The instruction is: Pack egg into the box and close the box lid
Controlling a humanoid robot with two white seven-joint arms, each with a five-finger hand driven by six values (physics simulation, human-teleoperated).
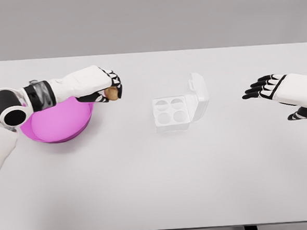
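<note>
Left hand [106,87] pinching egg [111,92] just beside bowl [60,123] rim | right hand [277,90] hovering spread, holding nothing | box [180,105] sitting open mid-counter [147,188], four cups bare | advice: carrying egg level, lowering gently into a cup.

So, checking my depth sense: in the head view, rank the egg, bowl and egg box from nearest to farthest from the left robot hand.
1. Egg: in the left robot hand.
2. Bowl: just below it, to the left.
3. Egg box: open, farther right, mid-table.
</note>
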